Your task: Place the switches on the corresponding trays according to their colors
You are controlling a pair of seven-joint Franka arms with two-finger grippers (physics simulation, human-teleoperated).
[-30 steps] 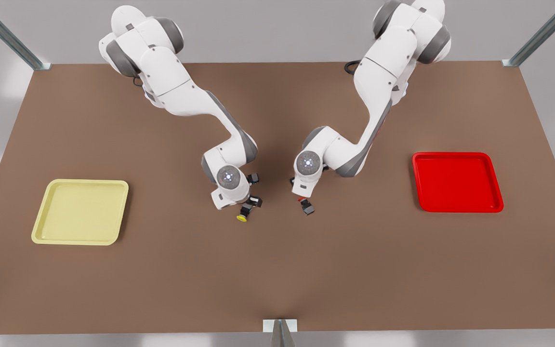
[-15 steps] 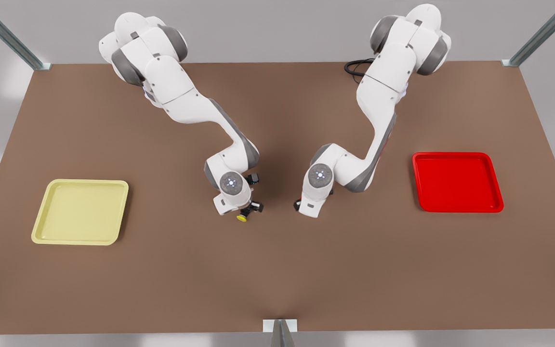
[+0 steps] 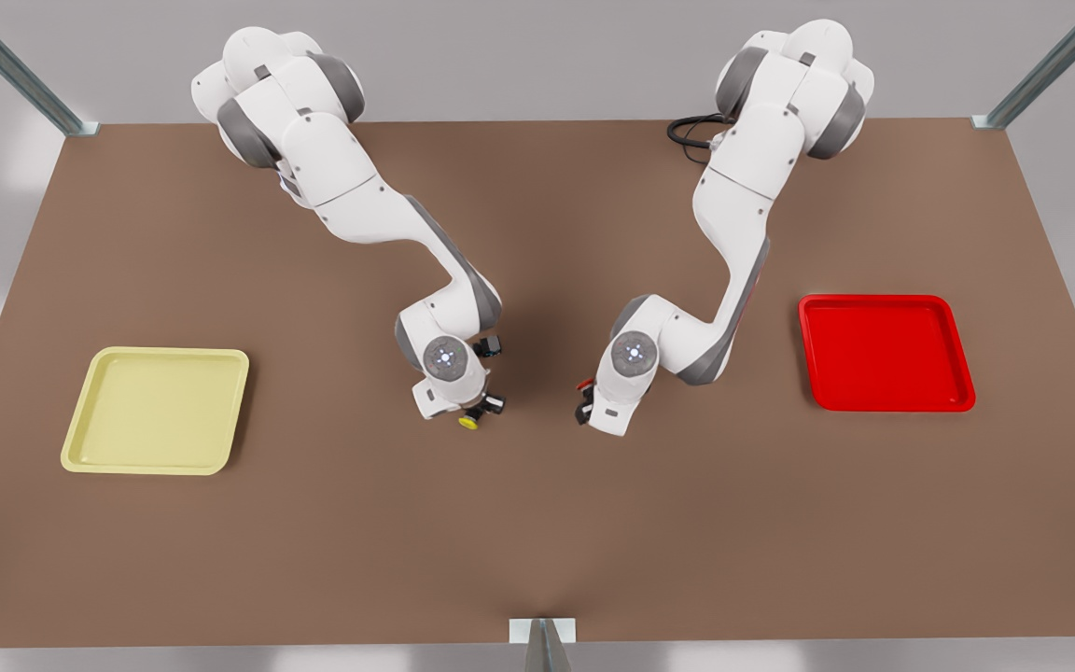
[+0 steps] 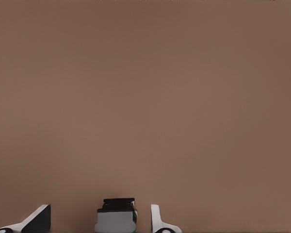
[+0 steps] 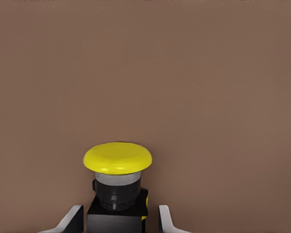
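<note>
Three small dark-bodied push-button switches sit mid-table between your arms. Your right gripper [image 5: 120,221] straddles the yellow-capped switch [image 5: 117,182], jaws apart beside its body. Your left gripper [image 4: 98,223] likewise brackets the red-capped switch [image 4: 116,216], jaws apart.

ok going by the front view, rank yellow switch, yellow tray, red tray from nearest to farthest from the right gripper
1. yellow switch, between the right gripper fingers.
2. yellow tray, off toward the front view's left.
3. red tray, across on the front view's right, past the left gripper.
</note>
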